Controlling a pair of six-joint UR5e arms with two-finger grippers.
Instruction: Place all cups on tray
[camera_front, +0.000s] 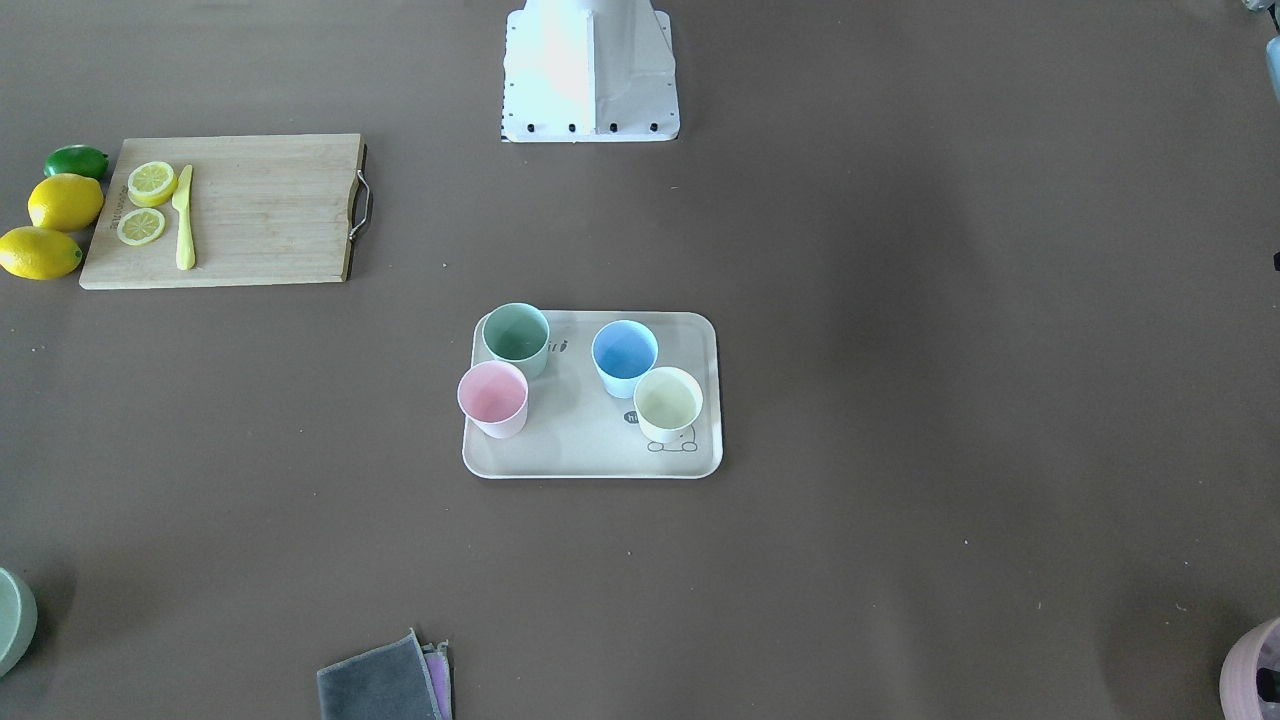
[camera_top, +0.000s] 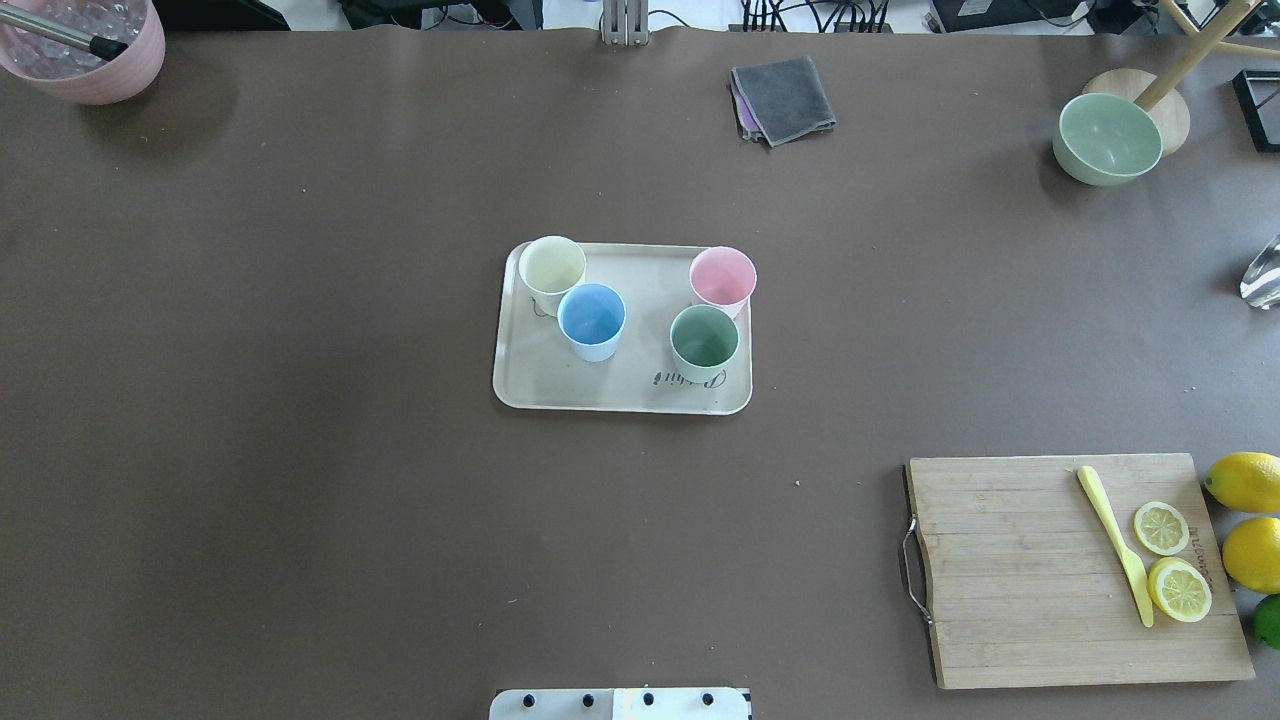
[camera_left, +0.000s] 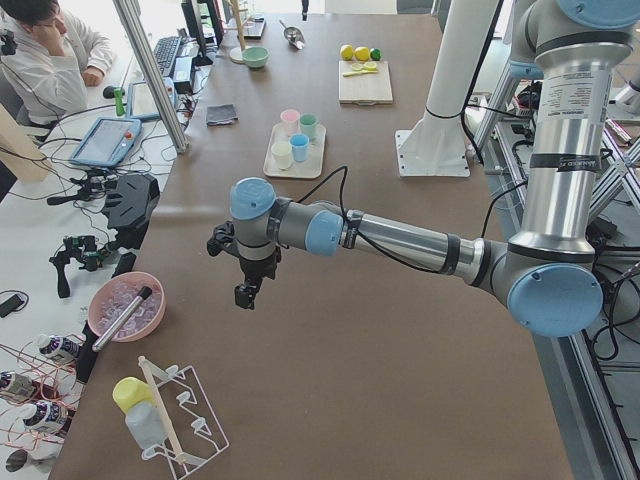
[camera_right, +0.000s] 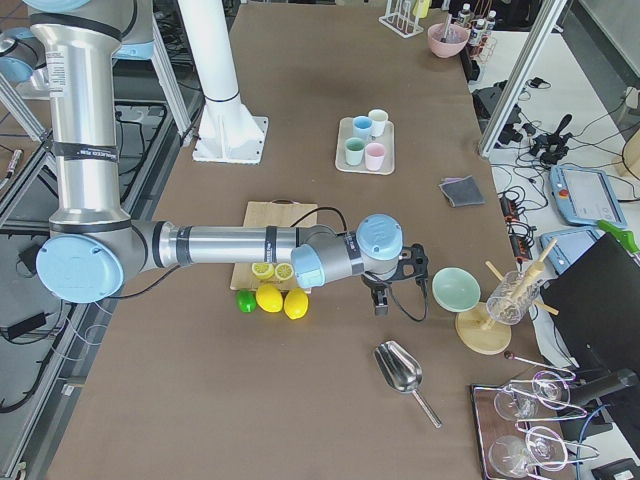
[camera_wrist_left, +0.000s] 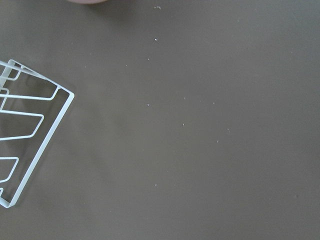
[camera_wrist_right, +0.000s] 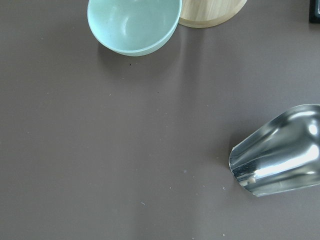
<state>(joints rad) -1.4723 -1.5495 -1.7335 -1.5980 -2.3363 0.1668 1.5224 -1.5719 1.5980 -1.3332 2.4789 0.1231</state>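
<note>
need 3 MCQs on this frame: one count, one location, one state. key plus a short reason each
1. How many cups stand on the tray?
A two; B three; C four.
2. Where does the yellow knife lie?
A on the tray; B on the cutting board; C inside a cup.
3. How do the cups stand?
A upright, mouths up; B tipped on their sides; C stacked in one pile.

Key:
1 C: the green cup, blue cup, pink cup and cream cup all sit inside the rim.
2 B: it lies beside two lemon slices on the wood.
3 A: the overhead view looks down into each open mouth.
</note>
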